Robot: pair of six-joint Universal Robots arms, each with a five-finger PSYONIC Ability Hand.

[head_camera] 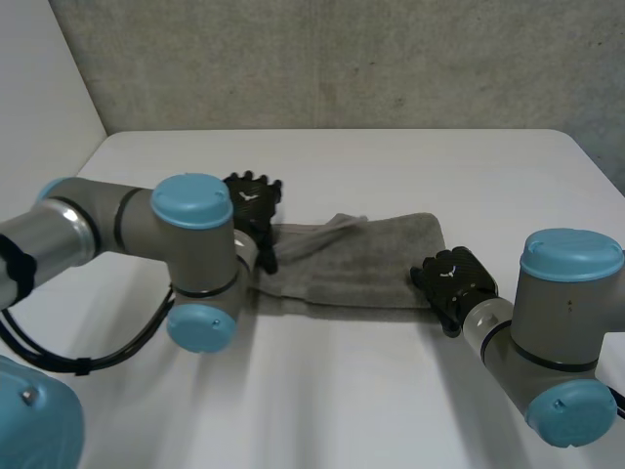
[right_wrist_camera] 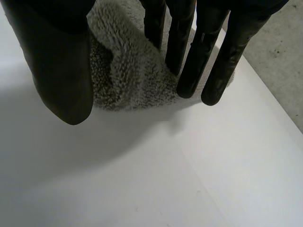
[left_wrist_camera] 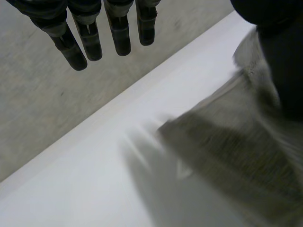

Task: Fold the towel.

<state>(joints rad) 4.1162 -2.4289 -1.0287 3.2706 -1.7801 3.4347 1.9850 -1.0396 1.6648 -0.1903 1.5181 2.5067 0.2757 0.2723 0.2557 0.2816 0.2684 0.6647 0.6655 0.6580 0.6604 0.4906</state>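
Grey terry towel: folded strip mid white table. My left hand at its 9 o'clock end, fingers straight, gripping nothing. My right hand straddles the 3 o'clock corner, unpinched. Risk: shallow close catches one layer, fold skews.

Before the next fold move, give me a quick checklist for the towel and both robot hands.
1. Towel lies on the table: ok.
2. Towel smooth: not ok, rumpled near its left end.
3. Left robot hand at the left end: ok.
4. Left grip: not ok, fingers straight, off the cloth.
5. Right robot hand at the near right corner: ok.
6. Right grip: not ok, corner lies by the thumb, unpinched.
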